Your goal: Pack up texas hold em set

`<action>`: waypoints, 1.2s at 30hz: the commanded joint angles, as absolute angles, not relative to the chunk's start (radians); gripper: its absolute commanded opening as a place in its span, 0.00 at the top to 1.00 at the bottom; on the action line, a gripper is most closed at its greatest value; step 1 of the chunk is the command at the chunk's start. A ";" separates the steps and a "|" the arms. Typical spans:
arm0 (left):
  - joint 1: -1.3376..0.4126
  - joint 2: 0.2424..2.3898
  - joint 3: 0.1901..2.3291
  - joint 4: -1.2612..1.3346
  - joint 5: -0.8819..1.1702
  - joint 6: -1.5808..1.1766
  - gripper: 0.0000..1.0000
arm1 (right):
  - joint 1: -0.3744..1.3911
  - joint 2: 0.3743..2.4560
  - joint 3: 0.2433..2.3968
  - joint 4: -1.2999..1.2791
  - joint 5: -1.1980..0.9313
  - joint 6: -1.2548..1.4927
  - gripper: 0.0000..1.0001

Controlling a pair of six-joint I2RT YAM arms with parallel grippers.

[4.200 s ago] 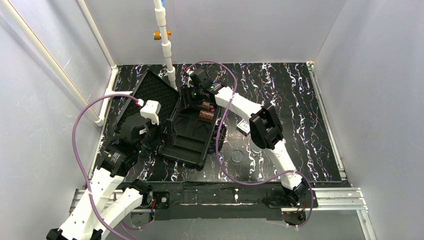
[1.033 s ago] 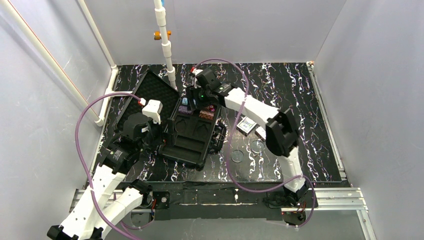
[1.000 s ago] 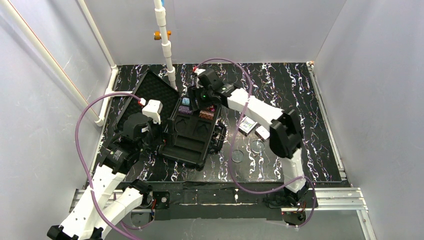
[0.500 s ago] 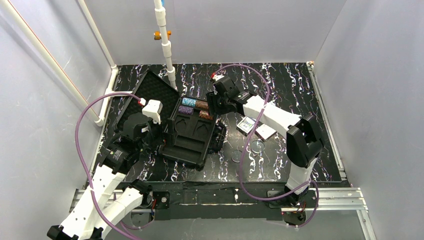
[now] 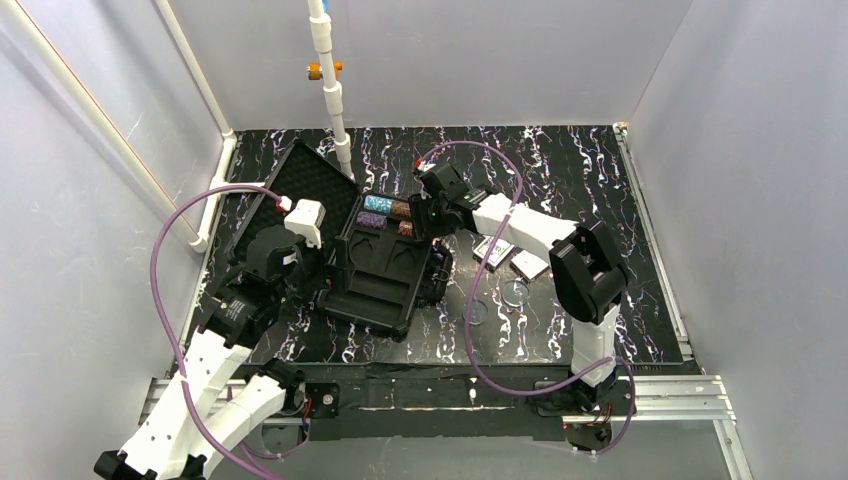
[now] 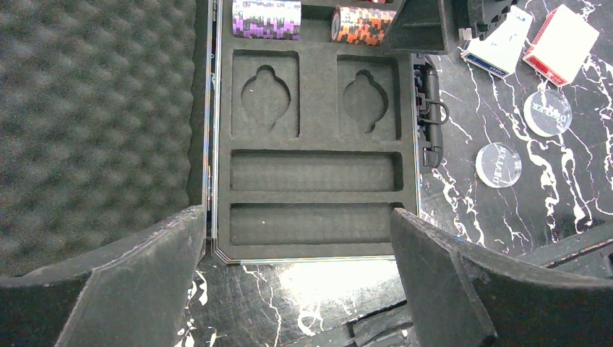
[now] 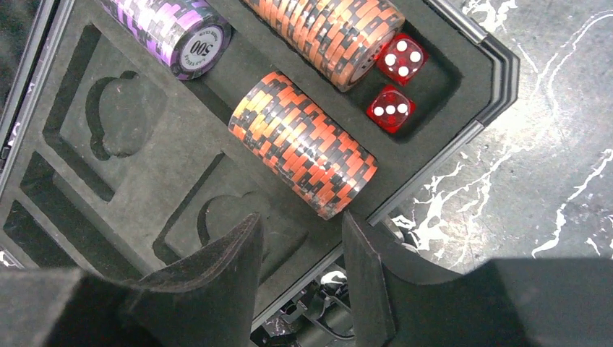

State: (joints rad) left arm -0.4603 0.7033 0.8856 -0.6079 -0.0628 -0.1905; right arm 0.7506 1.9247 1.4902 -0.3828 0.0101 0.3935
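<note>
Right wrist: orange chip stack (image 7: 303,155) just ahead of parted fingers (image 7: 217,271)

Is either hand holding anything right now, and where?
Nothing is held. The left hand gapes over the tray; the right hand is empty near an orange chip stack.

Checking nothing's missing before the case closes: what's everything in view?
case: one, black, open, left-centre of table
teal chip stack: one, teal, tray's far row
purple chip stack: one, purple, tray's far end
orange-black chip stacks: two, tray's far right
dice: two, red, tray's far right corner
card decks: two, blue-white and red, table right of case
dealer buttons: two, clear, table nearer than decks
left gripper: black, open, above case's near edge
right gripper: black, open, empty, over case's right edge
</note>
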 commanded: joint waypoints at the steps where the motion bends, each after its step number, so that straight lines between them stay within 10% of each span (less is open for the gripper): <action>1: -0.462 0.704 0.894 -0.618 -0.060 -0.183 0.01 | 0.740 1.939 1.502 -0.314 -0.043 0.409 0.48; 36: -0.462 0.706 0.897 -0.620 -0.064 -0.180 0.01 | 0.741 2.075 1.657 -0.259 -0.152 0.427 0.51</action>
